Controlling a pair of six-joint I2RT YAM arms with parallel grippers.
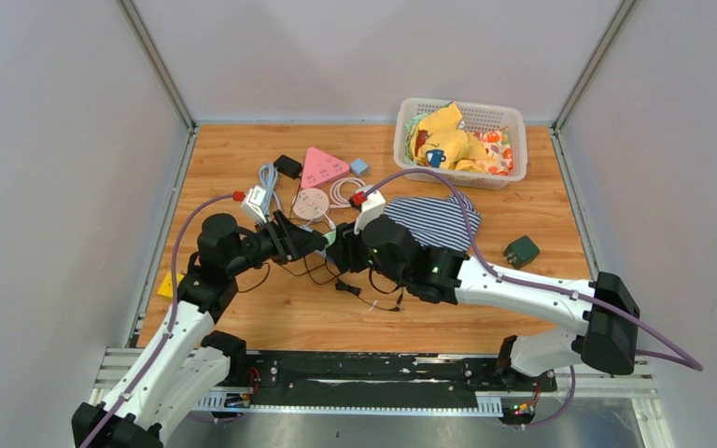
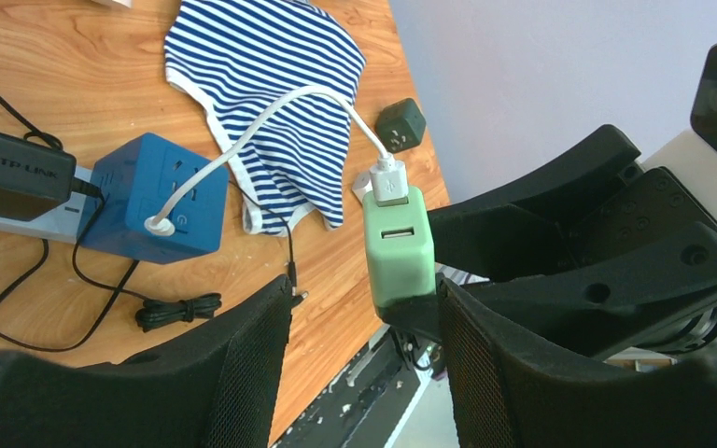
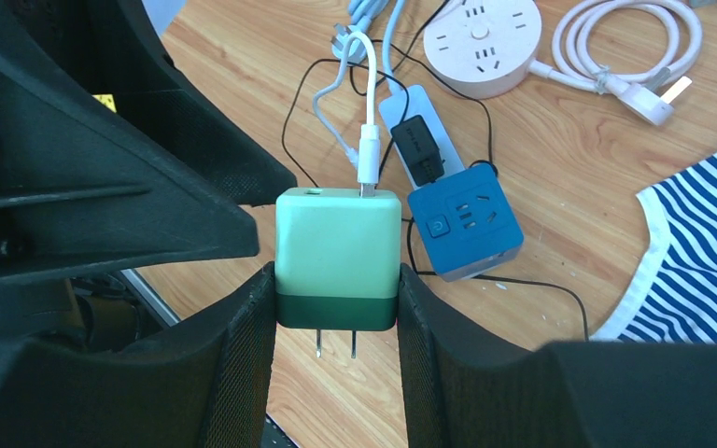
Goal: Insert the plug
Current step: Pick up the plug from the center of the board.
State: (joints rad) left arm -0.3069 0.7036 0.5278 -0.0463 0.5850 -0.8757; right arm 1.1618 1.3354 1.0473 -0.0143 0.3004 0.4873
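Plug (image 2: 388,177) seems not fully in the charger (image 3: 338,245) clamped by your right gripper (image 3: 336,285); with the left gripper (image 2: 364,327), now apart, push it straight in.

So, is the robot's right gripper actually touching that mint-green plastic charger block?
Touching. In the right wrist view, the right gripper presses against both dark lower sides of the mint-green plastic charger block, with no gap showing.

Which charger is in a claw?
The light green charger, pinched in the right claw with its prongs sticking out. The black one and dark green one are not held.
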